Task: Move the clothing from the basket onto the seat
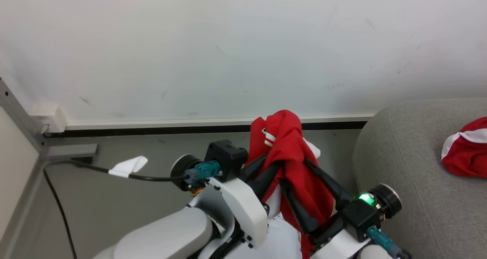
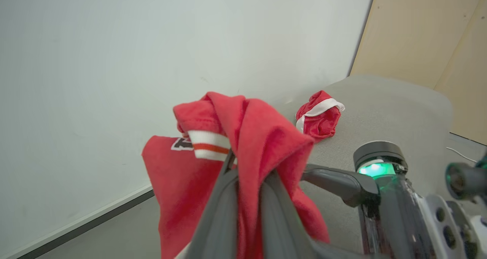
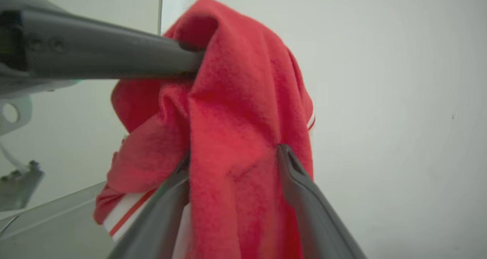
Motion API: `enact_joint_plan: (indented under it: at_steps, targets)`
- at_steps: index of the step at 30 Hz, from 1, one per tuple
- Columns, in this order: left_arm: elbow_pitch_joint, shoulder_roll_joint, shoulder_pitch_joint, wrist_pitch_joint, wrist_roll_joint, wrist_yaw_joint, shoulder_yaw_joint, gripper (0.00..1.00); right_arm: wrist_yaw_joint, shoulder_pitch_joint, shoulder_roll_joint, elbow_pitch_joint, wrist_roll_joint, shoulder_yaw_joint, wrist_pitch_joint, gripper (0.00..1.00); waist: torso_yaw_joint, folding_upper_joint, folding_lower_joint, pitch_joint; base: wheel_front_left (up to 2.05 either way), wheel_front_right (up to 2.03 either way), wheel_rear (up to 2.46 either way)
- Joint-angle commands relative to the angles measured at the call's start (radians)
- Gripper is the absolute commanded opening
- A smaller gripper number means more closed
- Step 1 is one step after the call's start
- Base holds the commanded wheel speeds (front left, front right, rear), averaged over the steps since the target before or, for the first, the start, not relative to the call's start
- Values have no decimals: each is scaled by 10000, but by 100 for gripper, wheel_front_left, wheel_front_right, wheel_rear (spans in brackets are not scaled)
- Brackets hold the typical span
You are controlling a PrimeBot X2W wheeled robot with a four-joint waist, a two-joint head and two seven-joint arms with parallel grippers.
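The clothing [image 1: 289, 152], red with white stripes, hangs bunched in the air before the white wall. My left gripper [image 1: 272, 164] reaches in from the left and is shut on it; in the left wrist view the gripper [image 2: 247, 167] pinches a fold of the clothing [image 2: 258, 137]. My right gripper [image 1: 293, 171] comes from the lower right, open around the clothing [image 3: 236, 110] that fills the gap in the gripper [image 3: 232, 164]. The grey seat [image 1: 403, 156] stands to the right. The basket is out of view.
A second red-and-white garment [image 1: 466, 152] lies on the seat [image 2: 388, 107], near its back. A black cable with a white tag [image 1: 127, 167] runs across the grey floor on the left. A white wall with a dark baseboard [image 1: 152, 129] is close ahead.
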Motion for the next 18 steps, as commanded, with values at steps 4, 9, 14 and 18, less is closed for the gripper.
enact_joint_plan:
  at_steps: [4, 9, 14, 18]
  targets:
    - [-390, -122, -118, 72, 180, -47, -136, 0, -22, -618, -36, 483, -57, -302, 10, 100, 120, -1, 0, -48, 0, 0, 0]
    - [-622, -181, 22, 123, 18, -110, -217, 0, -22, -890, -33, 984, 209, -464, 10, 100, 182, -1, 0, -89, 0, 0, 0]
    - [-626, -154, 111, 96, -31, -95, -228, 0, -22, -1017, -33, 1490, 820, -223, 10, 0, 162, -1, 0, -115, 0, 0, 0]
    - [-504, -78, 208, 33, -101, -52, -182, 0, -22, -1170, -33, 1624, 1055, -176, 8, 0, 100, -1, 0, -100, 0, 0, 0]
